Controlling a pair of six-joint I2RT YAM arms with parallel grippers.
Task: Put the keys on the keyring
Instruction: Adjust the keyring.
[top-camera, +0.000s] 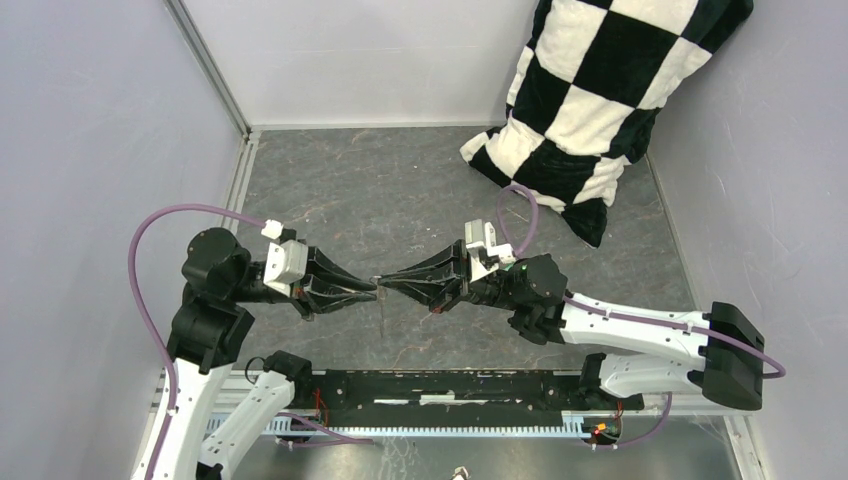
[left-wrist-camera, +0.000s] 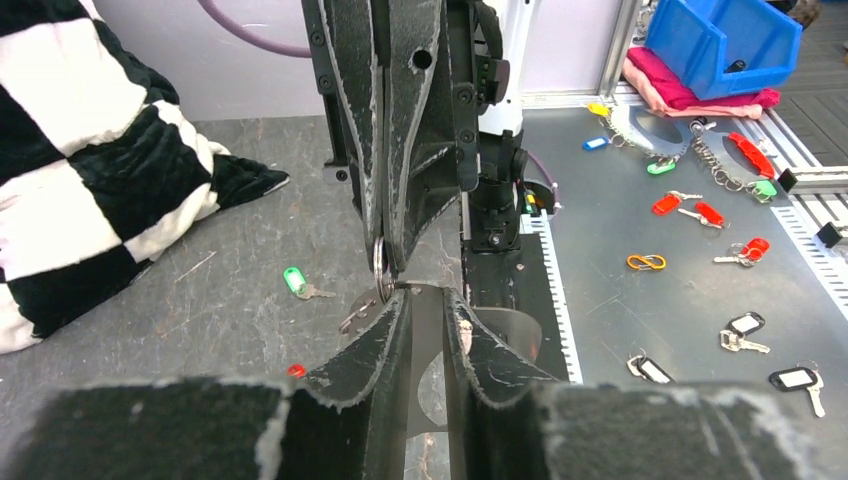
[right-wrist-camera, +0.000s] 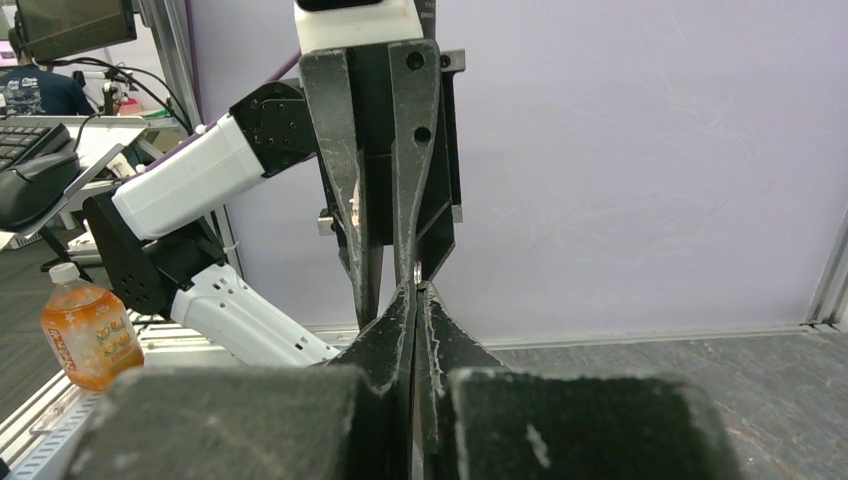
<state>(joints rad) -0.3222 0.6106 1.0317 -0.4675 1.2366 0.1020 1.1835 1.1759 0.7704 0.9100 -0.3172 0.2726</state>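
Above the grey table my two grippers meet tip to tip. My right gripper is shut on the small metal ring of the keyring. A grey loop shows just below that ring; I cannot tell whether it hangs or lies on the table. The jaws of my left gripper stand narrowly apart with nothing between them, and one fingertip touches the ring. The green-headed key lies on the table to the right. A red bit, likely the red key's head, peeks out beside my left finger.
A black-and-white checked pillow leans in the far right corner. Walls close the table in on three sides. Beyond the near edge, a metal shelf holds several loose keys and tags, and a blue bin. A drink bottle stands off the table.
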